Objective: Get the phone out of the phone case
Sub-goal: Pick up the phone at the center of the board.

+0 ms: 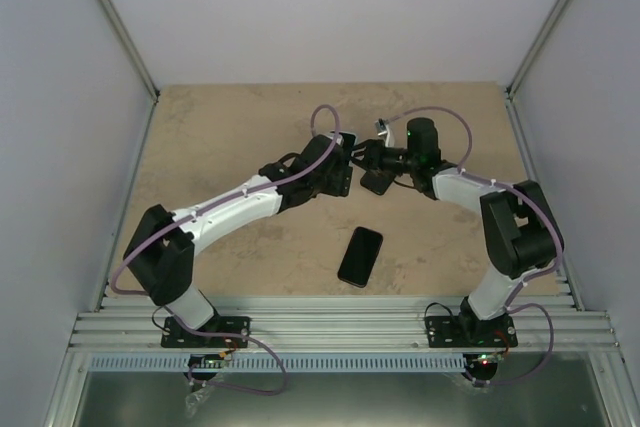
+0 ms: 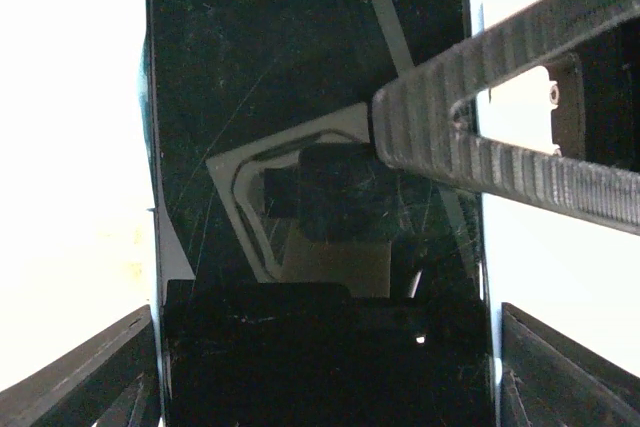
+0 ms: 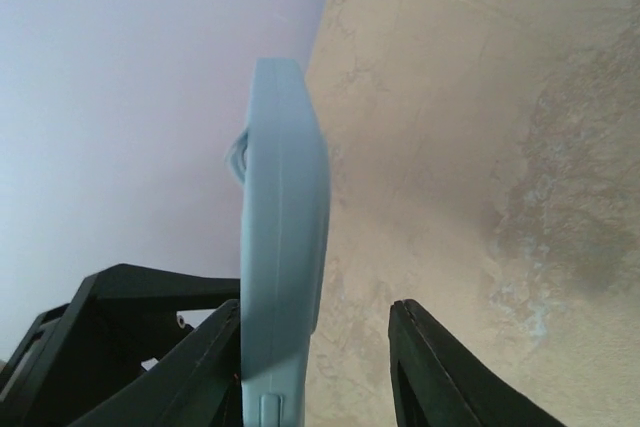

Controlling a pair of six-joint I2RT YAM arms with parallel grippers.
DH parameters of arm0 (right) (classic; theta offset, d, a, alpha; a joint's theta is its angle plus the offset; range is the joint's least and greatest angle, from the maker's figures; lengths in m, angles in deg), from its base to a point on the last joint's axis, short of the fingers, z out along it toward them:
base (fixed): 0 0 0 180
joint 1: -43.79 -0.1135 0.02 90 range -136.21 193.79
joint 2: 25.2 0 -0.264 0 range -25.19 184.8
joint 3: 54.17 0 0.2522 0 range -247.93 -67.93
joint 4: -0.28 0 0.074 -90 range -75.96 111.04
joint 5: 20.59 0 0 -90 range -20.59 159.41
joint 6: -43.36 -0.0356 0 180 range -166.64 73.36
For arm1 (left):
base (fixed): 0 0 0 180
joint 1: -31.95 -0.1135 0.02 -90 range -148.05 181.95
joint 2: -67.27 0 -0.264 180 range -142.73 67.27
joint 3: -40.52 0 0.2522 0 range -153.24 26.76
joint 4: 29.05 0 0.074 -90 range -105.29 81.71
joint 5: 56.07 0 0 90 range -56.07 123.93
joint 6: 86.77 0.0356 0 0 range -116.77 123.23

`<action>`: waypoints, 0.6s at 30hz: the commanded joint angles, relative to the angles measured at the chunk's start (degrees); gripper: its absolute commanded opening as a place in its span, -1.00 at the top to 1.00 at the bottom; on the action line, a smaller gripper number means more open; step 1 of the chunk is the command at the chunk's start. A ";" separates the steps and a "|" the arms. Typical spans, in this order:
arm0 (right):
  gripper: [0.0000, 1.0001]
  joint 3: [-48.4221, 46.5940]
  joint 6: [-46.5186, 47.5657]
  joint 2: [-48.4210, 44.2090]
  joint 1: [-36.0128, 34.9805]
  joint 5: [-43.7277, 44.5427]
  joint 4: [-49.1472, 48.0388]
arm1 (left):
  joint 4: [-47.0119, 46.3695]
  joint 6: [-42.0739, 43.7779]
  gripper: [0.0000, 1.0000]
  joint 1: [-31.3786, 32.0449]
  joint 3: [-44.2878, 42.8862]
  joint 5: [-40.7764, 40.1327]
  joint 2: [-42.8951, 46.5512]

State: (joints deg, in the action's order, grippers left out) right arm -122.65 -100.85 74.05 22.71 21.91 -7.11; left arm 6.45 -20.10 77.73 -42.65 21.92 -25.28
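Observation:
The phone (image 2: 300, 97) shows its black scratched screen in the left wrist view. It sits in a light blue case (image 3: 285, 227), seen edge-on in the right wrist view. My left gripper (image 2: 325, 319) is shut on the cased phone across its side edges and holds it above the table's middle (image 1: 346, 162). My right gripper (image 3: 315, 309) is open around the case's edge. Its left finger touches the case and its right finger stands apart. One right finger (image 2: 500, 137) lies across the screen's upper right. In the top view the right gripper (image 1: 368, 160) meets the left one.
A second black phone (image 1: 360, 256) lies flat on the tan table (image 1: 230, 127), in front of the grippers. White walls stand at the back and both sides. A metal rail (image 1: 340, 327) runs along the near edge.

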 commanded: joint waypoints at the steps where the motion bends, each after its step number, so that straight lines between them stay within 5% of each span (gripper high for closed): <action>1: 0.30 -1.61 -1.85 -2.15 -0.01 -0.75 -1.44 | -4.11 2.12 0.27 0.79 0.48 -1.41 4.01; 6: 0.57 -2.04 -2.54 -3.14 -0.04 -0.76 -1.64 | -4.56 3.65 0.29 1.14 1.06 -0.83 5.22; 10: 0.60 -2.64 -3.38 -3.63 -0.01 -1.22 -1.40 | -4.58 4.96 0.31 1.39 1.22 -0.14 6.22; 13: 0.84 -3.06 -4.27 -3.94 -0.10 -1.61 -1.70 | -4.82 6.29 0.31 1.74 1.27 -0.44 7.05; 18: 0.99 -3.55 -4.89 -5.15 0.05 -2.76 -2.63 | -3.39 8.92 -0.14 1.70 -0.26 0.77 7.85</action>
State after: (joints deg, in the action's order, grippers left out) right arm -124.79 -105.25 70.68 22.62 19.48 -8.29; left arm 5.53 -15.34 78.54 -41.18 21.61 -20.52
